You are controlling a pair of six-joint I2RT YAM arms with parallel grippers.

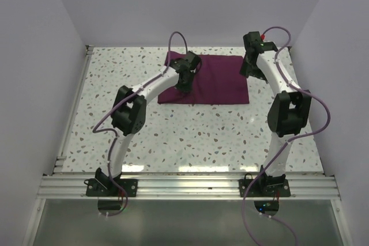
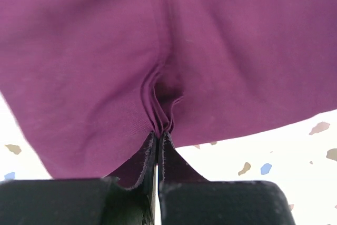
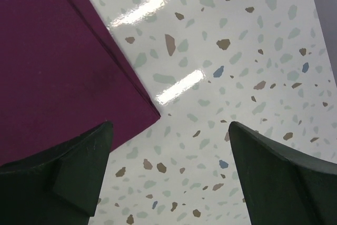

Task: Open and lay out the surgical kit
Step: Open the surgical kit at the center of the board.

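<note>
The cloth wrap [image 1: 213, 79] is laid flat on the table [image 1: 202, 136], toward its far edge and between the two arms. The left gripper [image 1: 183, 82] is set over the wrap's left part, pinching a fold of it. The right gripper [image 1: 249, 68] is placed just beside the wrap's right edge, over a corner of it.
</note>
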